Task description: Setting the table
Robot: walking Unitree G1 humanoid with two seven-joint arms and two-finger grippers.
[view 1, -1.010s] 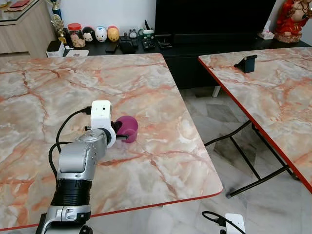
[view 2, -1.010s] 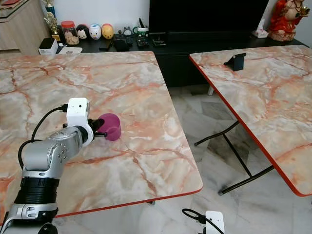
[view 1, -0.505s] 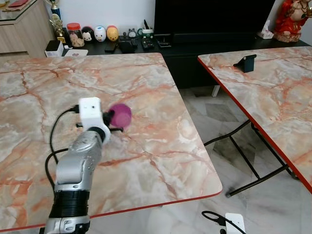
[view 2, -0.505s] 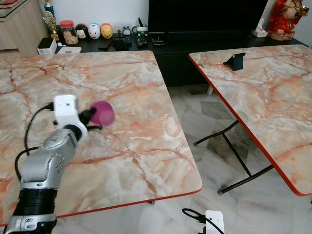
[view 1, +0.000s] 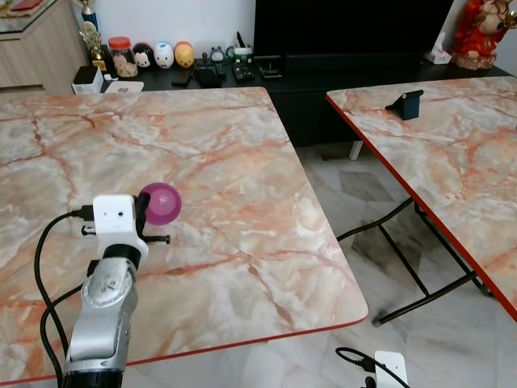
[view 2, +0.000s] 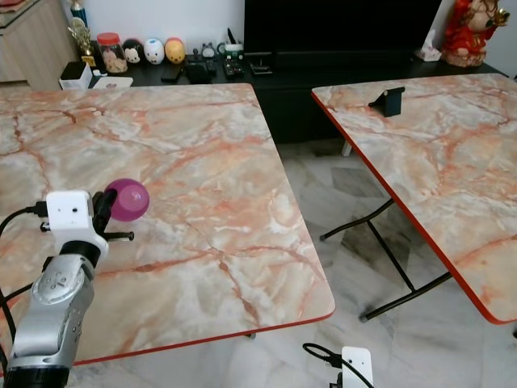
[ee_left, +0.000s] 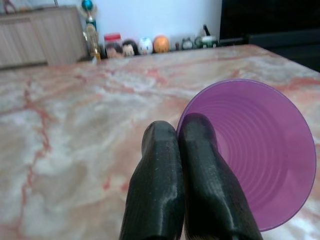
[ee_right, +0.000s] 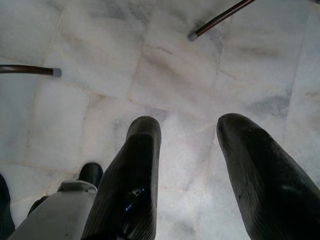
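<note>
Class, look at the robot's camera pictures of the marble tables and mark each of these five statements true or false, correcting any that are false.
1. The left claw grips the rim of a purple plastic cup. True.
2. The purple cup stands upright on the marble-patterned table. False: it is held tilted above the table, its opening facing the wrist camera.
3. The right claw hangs open over the pale tiled floor. True.
4. A small dark stand sits on the second marble table to the right. True.
5. The cup holds a drink. False: it is empty inside.
</note>
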